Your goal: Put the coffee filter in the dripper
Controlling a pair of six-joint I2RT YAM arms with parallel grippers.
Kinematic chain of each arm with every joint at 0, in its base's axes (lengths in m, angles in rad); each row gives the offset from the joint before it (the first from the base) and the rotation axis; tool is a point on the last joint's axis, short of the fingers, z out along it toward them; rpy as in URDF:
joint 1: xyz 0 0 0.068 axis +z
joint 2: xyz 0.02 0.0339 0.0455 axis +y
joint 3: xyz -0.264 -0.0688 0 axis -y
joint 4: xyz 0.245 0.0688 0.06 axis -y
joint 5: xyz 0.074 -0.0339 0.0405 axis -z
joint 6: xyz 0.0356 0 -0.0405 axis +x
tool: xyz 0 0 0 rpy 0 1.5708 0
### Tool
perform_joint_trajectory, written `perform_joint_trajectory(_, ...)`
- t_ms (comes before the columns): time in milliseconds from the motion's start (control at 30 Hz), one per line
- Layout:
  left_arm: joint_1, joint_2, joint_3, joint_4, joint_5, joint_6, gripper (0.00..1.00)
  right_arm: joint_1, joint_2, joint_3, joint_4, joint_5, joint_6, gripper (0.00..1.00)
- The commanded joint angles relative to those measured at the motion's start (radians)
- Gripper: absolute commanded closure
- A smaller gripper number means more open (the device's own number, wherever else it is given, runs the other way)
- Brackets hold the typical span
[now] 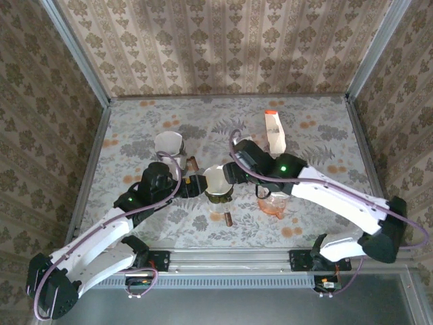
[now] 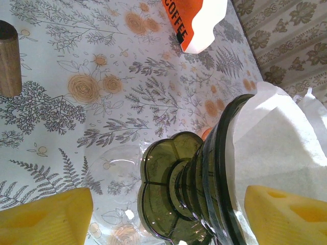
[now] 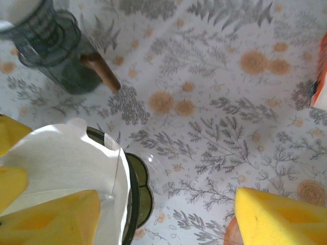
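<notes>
The dark green glass dripper (image 1: pixel 220 197) stands at the table's middle with the white paper coffee filter (image 1: pixel 217 179) seated in its cone. In the left wrist view the dripper (image 2: pixel 204 194) lies between my left gripper's (image 2: pixel 166 204) yellow fingers, which stand wide apart; the filter (image 2: pixel 278 148) fills its mouth. My left gripper (image 1: pixel 195 184) is on the dripper's left, open. My right gripper (image 1: pixel 233 175) is at its upper right, open. In the right wrist view one finger (image 3: pixel 56 219) lies over the filter (image 3: pixel 66 163), beside the dripper's rim (image 3: pixel 132 196).
A second glass dripper (image 1: pixel 168 145) with a wooden handle (image 1: pixel 191 162) stands behind on the left. A white and orange coffee bag (image 1: pixel 274 132) lies at the back right. An orange object (image 1: pixel 274 204) and a brown handle (image 1: pixel 228 218) sit near the front.
</notes>
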Motion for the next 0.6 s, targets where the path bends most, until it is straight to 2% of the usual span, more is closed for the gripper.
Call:
perform_joint_trajectory(0,-0.004,-0.001,0.001,0.017,-0.007,-0.01,0.2,-0.007,-0.085,-0.03,0.032,0.065,-0.001,0.28)
perform_joint_trajectory(167,-0.004,-0.002,0.002,0.019,-0.007,-0.01,0.17,-0.013,-0.131,-0.059,-0.029,0.093,0.021,0.28)
perform_joint_trajectory(567,-0.006,-0.007,0.025,0.013,-0.012,-0.011,0.11,-0.018,-0.185,-0.124,-0.01,0.081,0.056,0.27)
